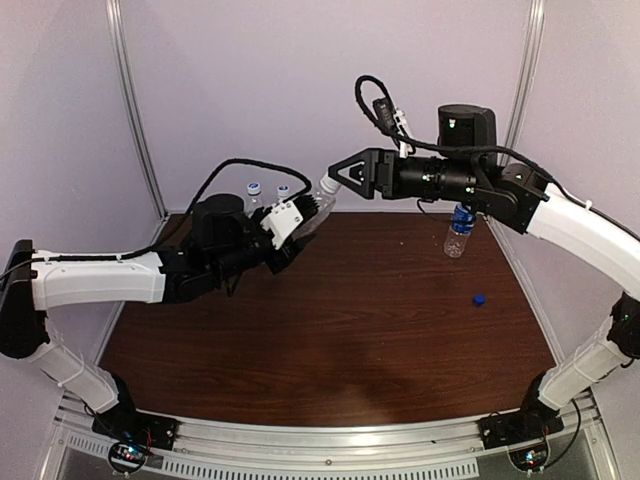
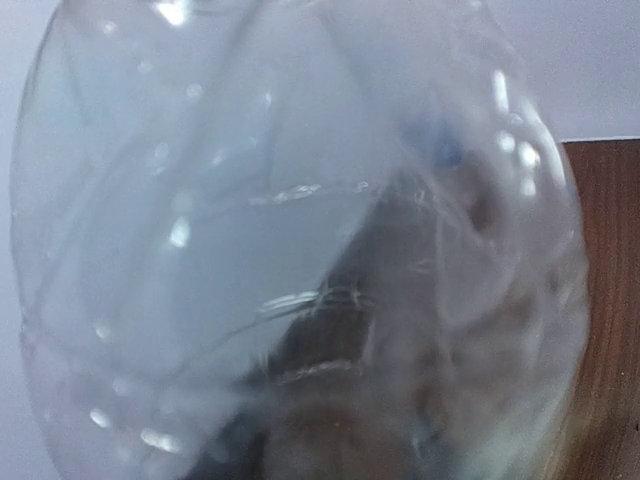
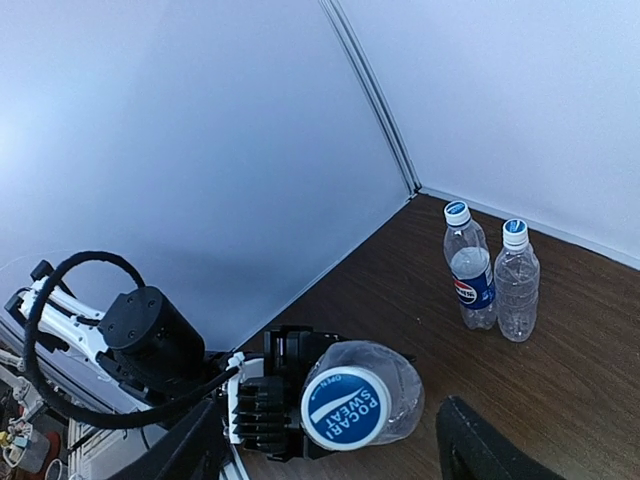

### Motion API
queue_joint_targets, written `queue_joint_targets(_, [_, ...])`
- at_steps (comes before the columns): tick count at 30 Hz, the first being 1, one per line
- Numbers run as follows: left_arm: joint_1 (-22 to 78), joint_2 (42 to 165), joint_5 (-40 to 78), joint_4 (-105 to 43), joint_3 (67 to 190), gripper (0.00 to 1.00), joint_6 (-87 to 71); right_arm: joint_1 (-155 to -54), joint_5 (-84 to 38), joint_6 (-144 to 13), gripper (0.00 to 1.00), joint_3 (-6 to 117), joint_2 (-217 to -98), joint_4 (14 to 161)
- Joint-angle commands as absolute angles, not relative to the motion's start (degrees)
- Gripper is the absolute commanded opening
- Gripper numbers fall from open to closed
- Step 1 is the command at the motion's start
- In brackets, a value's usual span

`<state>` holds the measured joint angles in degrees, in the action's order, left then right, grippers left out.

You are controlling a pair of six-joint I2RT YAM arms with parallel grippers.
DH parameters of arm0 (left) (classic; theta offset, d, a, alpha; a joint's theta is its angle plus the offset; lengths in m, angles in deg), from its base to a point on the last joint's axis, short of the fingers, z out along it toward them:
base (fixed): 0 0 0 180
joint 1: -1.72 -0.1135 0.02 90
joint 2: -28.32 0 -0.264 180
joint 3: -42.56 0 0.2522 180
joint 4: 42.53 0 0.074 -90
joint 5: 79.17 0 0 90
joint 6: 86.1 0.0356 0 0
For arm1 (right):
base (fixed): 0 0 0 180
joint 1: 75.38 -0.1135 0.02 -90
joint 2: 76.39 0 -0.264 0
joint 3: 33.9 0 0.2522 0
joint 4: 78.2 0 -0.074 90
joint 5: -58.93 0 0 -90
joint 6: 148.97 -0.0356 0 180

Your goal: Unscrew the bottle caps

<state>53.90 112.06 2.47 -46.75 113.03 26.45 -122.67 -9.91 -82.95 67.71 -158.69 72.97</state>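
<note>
While bottle [image 2: 300,250] looms, table [image 2: 612,300] barely shows.

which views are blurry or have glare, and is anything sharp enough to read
Left wrist: the clear bottle fills the frame, out of focus and flecked with bright glints; only a strip of table shows beside it. Right wrist: the cap is crisp, its Pocari Sweat lettering legible, while the fingers are dark. Top external: evenly lit, sharp, no harsh glare.

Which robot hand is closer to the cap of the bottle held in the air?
Right. The right gripper is open with a finger on each side of the cap. The left gripper clamps the bottle lower down its body, away from the cap.
</note>
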Motion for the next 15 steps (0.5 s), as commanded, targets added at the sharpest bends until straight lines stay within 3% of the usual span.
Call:
queue_joint_targets(1, [53.7,112.7,1.3,-49.8,114.8,0.42,25.6,-123.2,-10.2,-83.2,0.74,69.4,-160.7,73.3])
queue_joint_targets(6, [53.6,112.8,1.5,-49.7,114.8,0.42,25.6,-123.2,-10.5,-82.1,0.7,70.3,-162.1,72.7])
queue_joint_targets(15, [53.7,112.7,2.2,-48.8,115.2,0.42,25.7,-123.1,-7.1,-80.0,0.13,71.0,-162.9,72.2])
